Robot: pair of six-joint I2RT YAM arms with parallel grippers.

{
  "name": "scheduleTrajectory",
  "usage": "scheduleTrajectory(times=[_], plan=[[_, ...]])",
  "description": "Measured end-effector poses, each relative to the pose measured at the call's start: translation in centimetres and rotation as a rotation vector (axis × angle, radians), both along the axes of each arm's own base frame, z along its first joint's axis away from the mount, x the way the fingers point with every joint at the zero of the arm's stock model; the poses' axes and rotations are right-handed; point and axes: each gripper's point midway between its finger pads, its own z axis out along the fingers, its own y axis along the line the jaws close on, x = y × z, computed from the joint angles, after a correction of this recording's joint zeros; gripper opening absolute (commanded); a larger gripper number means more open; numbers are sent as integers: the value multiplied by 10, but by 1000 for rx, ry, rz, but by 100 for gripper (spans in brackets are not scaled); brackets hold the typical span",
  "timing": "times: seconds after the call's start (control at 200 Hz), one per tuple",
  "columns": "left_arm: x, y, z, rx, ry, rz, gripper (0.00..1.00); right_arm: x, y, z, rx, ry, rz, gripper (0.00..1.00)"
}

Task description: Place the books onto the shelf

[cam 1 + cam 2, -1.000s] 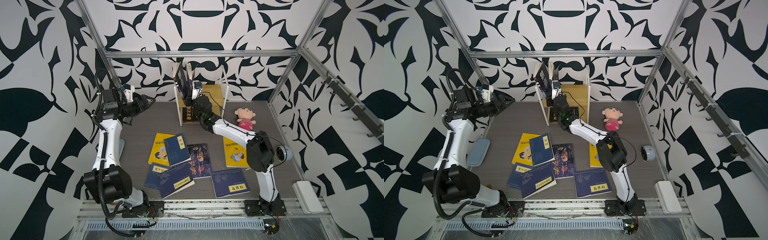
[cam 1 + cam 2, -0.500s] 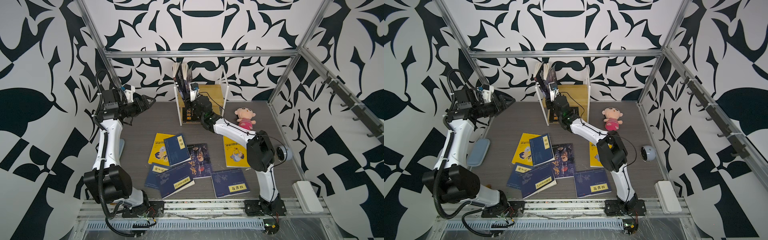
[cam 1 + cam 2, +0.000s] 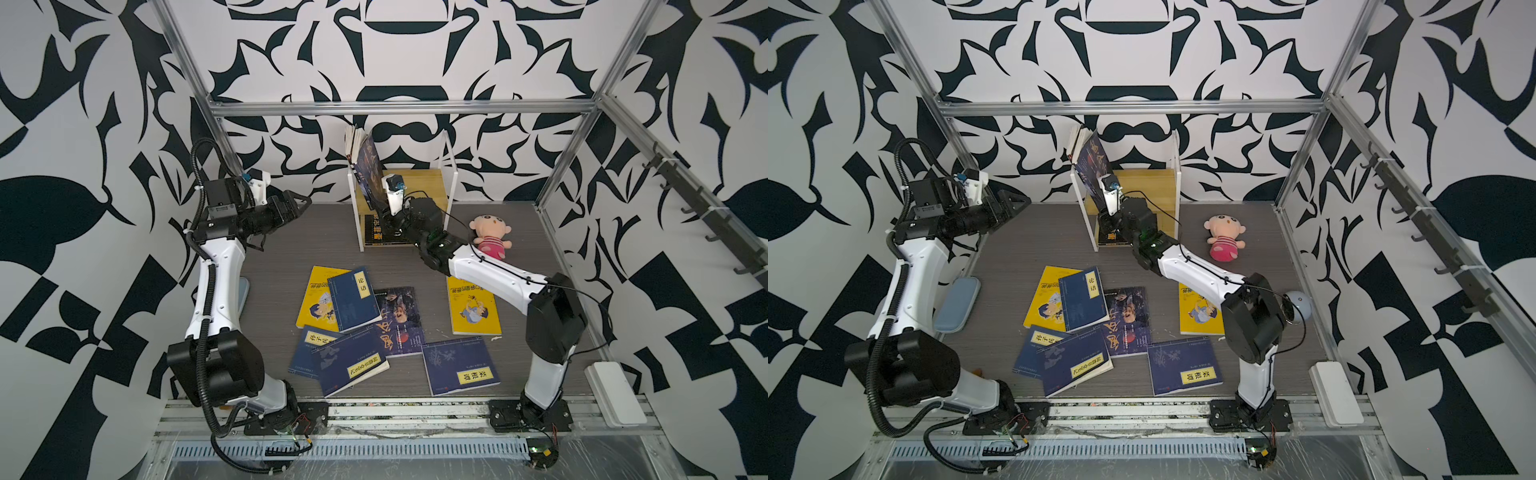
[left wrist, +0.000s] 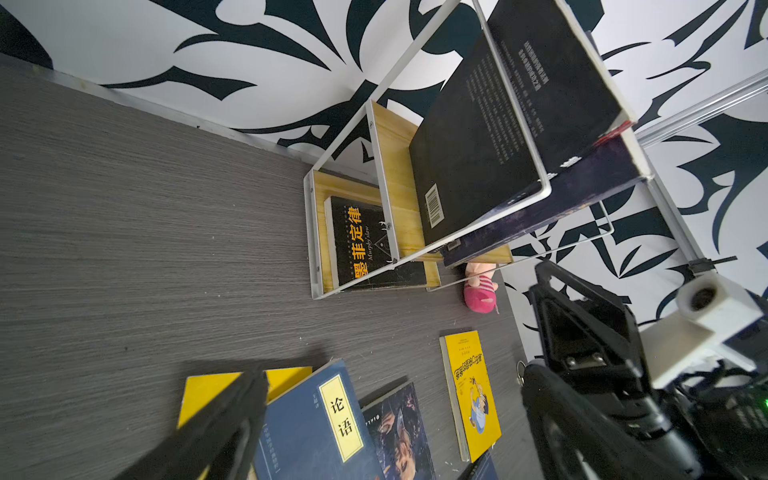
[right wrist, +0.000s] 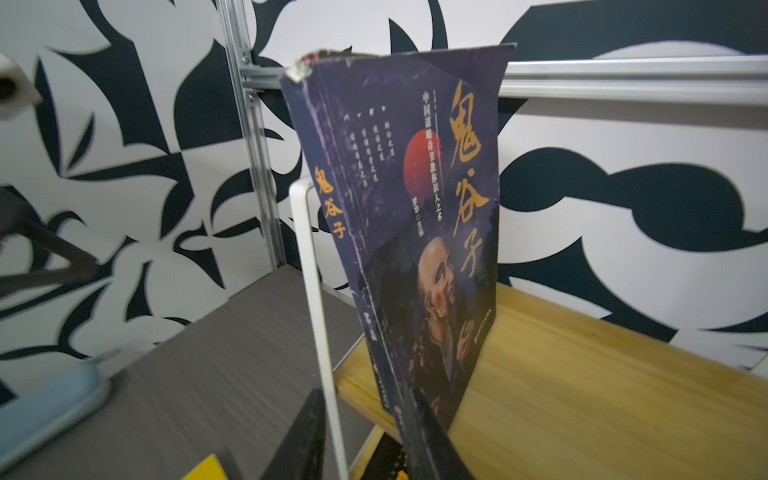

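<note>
The purple gold-calligraphy book [image 5: 419,232] stands tilted on the shelf [image 5: 582,374], upper board. The right claw [image 5: 363,392] straddles its lower spine and the frame post [image 5: 316,291], grip unclear; the left claw [image 3: 302,207] gapes wide, well apart.

This is a robotics lab test cell. A left arm [image 3: 216,286] and a right arm [image 3: 490,270] are bolted to a near metal rail [image 3: 415,411]. An aluminium frame [image 3: 399,107] and black-and-white patterned walls [image 3: 104,104] enclose a grey tabletop [image 3: 291,245] strewn with books [image 3: 353,299].
</note>
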Motion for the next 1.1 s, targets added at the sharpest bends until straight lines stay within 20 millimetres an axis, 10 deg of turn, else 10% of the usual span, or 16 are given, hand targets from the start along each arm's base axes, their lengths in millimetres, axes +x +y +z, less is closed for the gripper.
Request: scheduleTrajectory(times=[0.115, 0.35, 0.715, 1.1], plan=[[1, -6, 2, 58, -21, -43, 77, 9, -22, 1, 32, 36, -27, 0], [-6, -65, 27, 175, -130, -220, 0, 68, -60, -36, 39, 161, -156, 0], [-22, -174, 10, 276, -170, -493, 0, 128, -34, -83, 52, 277, -171, 0], [23, -181, -1, 360, -187, -431, 0, 149, -11, -83, 139, 311, -137, 0]])
